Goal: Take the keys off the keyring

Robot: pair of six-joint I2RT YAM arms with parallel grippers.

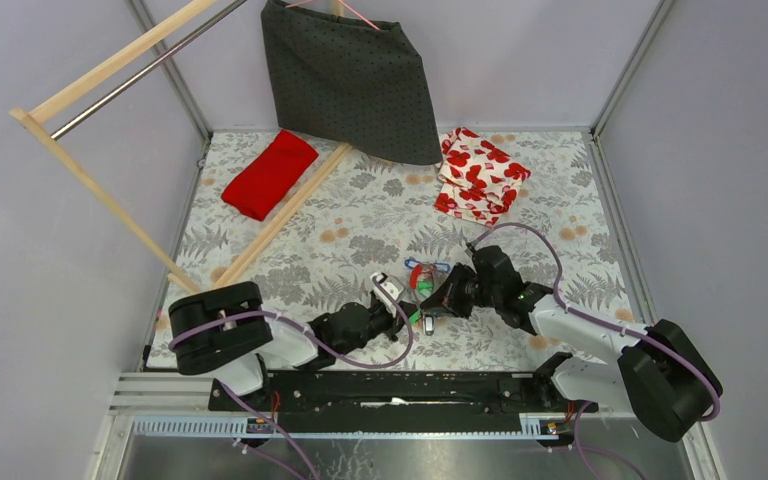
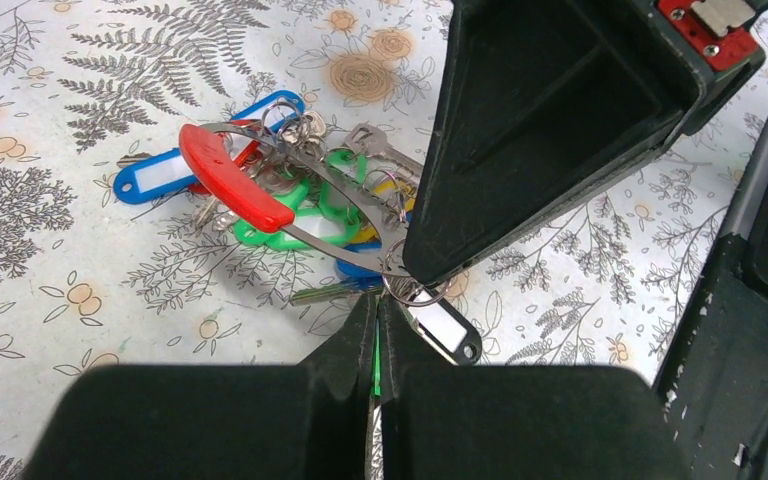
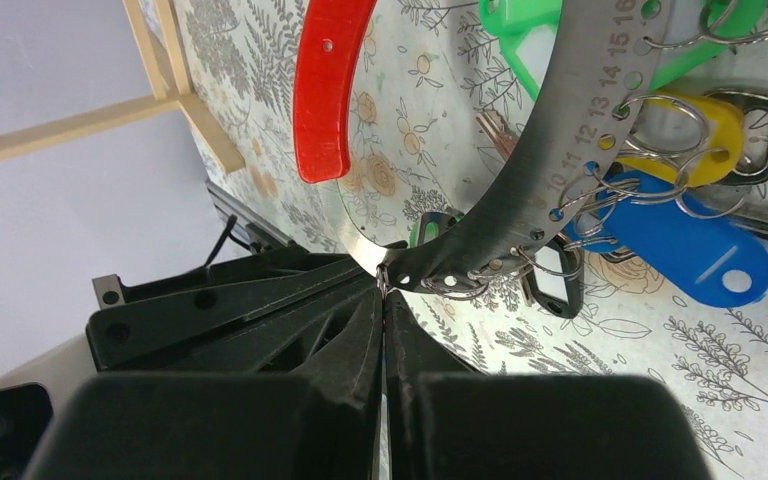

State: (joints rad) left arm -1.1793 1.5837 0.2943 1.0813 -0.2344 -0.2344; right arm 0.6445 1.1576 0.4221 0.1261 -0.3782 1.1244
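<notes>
1. The keyring (image 2: 335,195), a flat metal band with a red section (image 2: 232,178), sits at the near middle of the floral tabletop (image 2: 70,300), between the 2 tools.
2. The keys (image 2: 305,215) hang from small wire rings threaded through holes in the band. Green, blue and yellow tags lie bunched on the tabletop under and around it.
3. The right tool (image 3: 382,300) is pinched tight on the bare metal end of the keyring.
4. The left tool (image 2: 378,335) has its fingers pressed together, its tip just beside that same end. A thin green strip shows in the seam, and I cannot tell what it belongs to.
5. A white tag in a black frame (image 2: 442,332) lies just right of the left tool's tip.
6. At the far side lie a red cloth (image 1: 270,173) and a poppy-print cloth (image 1: 480,175), and a dark dotted garment (image 1: 350,80) hangs there.
</notes>
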